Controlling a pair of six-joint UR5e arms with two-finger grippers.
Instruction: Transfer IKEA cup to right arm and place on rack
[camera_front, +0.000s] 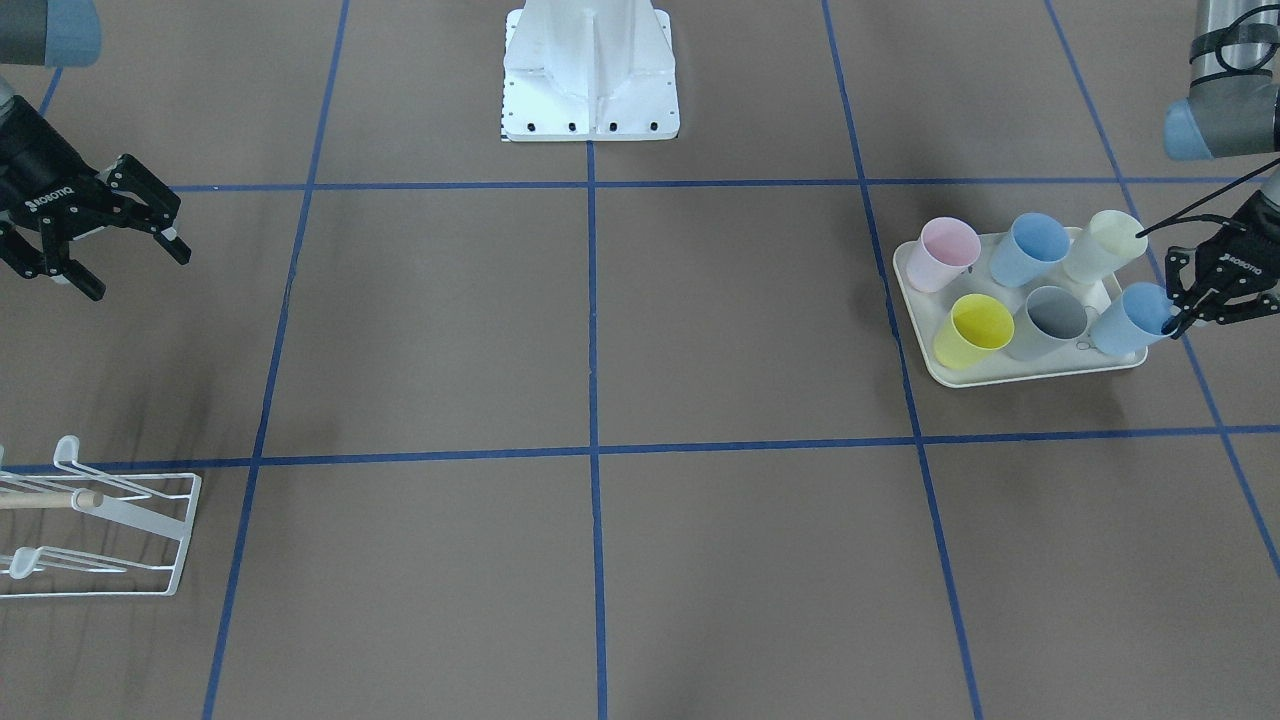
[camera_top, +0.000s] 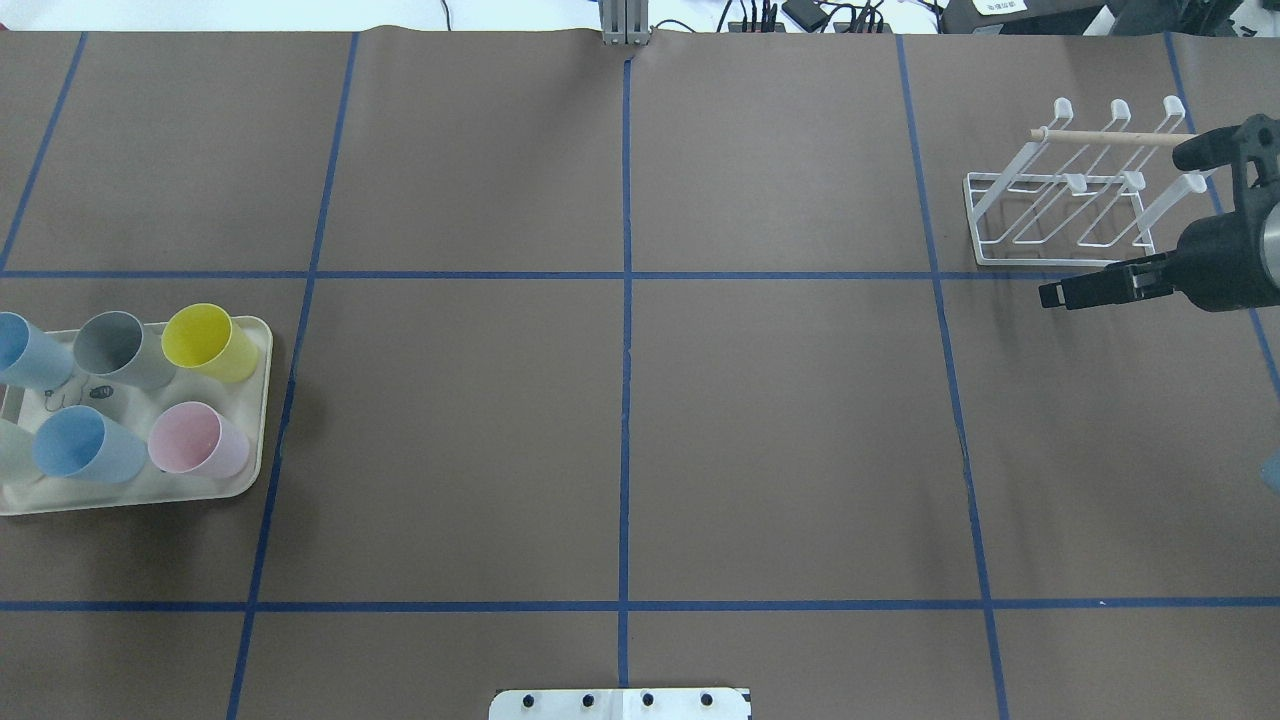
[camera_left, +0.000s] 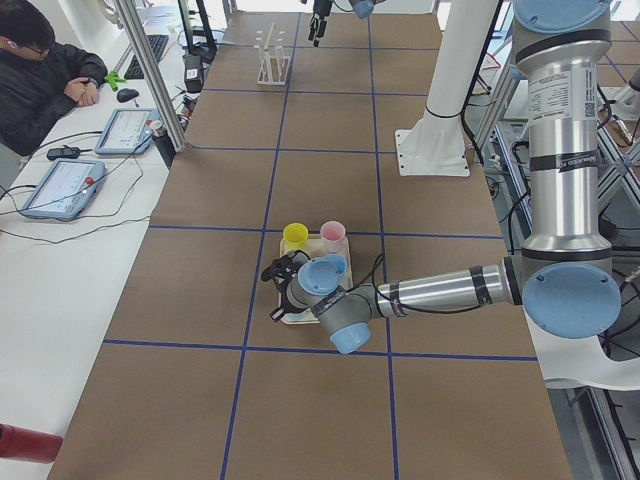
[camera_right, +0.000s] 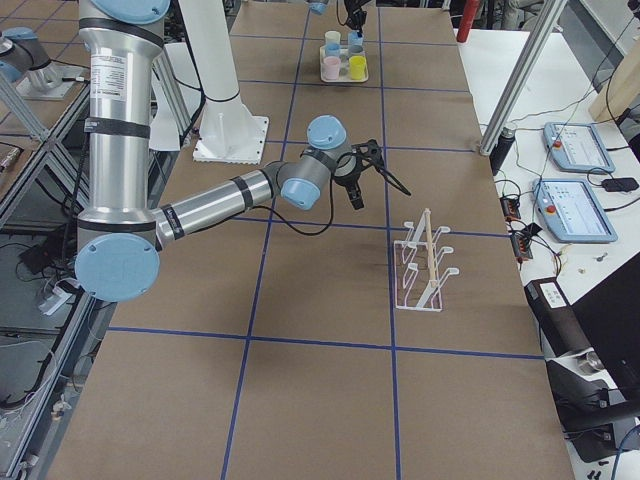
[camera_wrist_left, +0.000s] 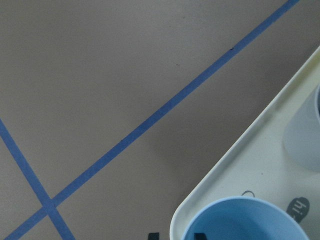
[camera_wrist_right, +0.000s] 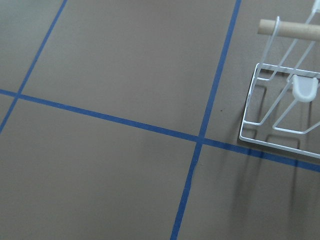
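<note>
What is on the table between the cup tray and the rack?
Nothing: in the overhead view, only bare table with blue tape lines lies between tray and rack.

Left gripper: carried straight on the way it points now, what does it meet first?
The light-blue cup at the tray corner: the left gripper appears to straddle its rim, so the cup wall comes first, though depth is unclear.
</note>
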